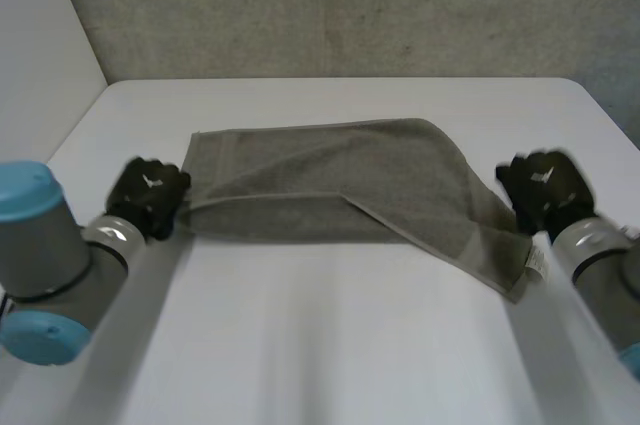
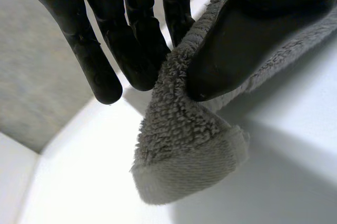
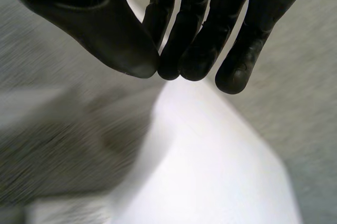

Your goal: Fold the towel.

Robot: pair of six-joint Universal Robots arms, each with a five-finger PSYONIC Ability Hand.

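Observation:
A grey towel point(image 1: 330, 180) lies folded lengthwise across the middle of the white table point(image 1: 330, 345), its right end slanting toward the front. My left hand point(image 1: 148, 195) is at the towel's left end. In the left wrist view that hand point(image 2: 131, 39) pinches a fluffy corner of the towel point(image 2: 184, 150) between thumb and fingers, lifted a little off the table. My right hand point(image 1: 543, 190) hovers at the towel's right end. In the right wrist view this hand point(image 3: 195, 23) has its thumb pressed against its fingertips with no cloth between them, and the towel point(image 3: 63, 145) lies below it.
A small white tag point(image 1: 535, 263) sticks out at the towel's front right corner. A grey wall point(image 1: 350, 5) rises behind the table's far edge. Bare tabletop stretches in front of the towel.

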